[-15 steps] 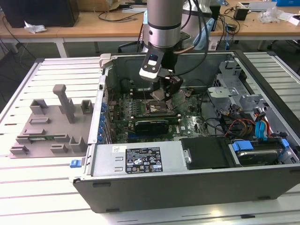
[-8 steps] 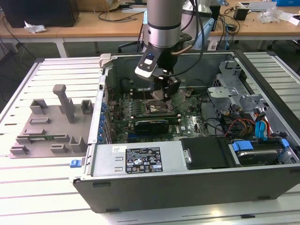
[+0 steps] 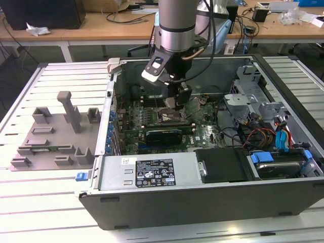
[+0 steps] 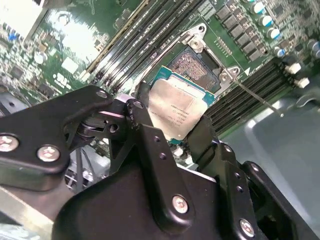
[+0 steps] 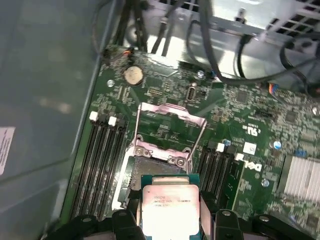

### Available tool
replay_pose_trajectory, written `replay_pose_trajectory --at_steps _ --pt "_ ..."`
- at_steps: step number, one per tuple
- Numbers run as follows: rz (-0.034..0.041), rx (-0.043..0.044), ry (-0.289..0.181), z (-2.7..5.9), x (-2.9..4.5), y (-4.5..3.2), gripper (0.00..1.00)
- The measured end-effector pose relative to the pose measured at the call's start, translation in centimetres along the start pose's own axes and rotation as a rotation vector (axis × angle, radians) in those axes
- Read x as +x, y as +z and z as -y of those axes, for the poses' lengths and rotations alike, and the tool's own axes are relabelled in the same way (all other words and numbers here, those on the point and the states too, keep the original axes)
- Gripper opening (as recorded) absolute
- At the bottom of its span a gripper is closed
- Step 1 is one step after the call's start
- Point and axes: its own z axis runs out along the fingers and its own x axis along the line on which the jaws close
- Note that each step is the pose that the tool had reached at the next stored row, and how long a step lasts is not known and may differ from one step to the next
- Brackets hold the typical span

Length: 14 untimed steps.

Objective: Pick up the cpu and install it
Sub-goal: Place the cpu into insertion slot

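Case wall (image 3: pixel 202 202) sits nearest in the exterior view; beyond it the gripper (image 3: pixel 172 101) hangs low over the motherboard (image 3: pixel 152 121).

Second wrist view: fingers (image 4: pixel 150 135) clamp the cpu (image 4: pixel 177 107) by opposite edges, just above the open socket (image 4: pixel 196 64).

First wrist view: retention frame (image 5: pixel 170 115) raised clear. You're mid-install, I judge; seating calls for squared edges. Memory slots (image 5: pixel 100 160) flank the socket closely.

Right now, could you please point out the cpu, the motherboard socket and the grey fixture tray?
cpu (image 4: pixel 175 111): second wrist view, centre of its silver top.
motherboard socket (image 4: pixel 194 62): second wrist view, its open contact field.
grey fixture tray (image 3: pixel 54 130): exterior view, its flat base.
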Motion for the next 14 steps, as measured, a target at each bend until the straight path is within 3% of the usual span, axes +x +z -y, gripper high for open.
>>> replay_pose_trajectory --at_steps 1,5,9,14 --pt "0.0017 -0.0004 0.041 0.00 0.00 0.01 0.55" --pt "0.0050 -0.0013 0.125 0.00 0.00 0.05 0.55" --pt "0.0103 -0.0027 0.259 0.01 0.00 0.17 0.55" --pt "0.0132 -0.0026 0.259 0.01 0.01 0.21 0.55"
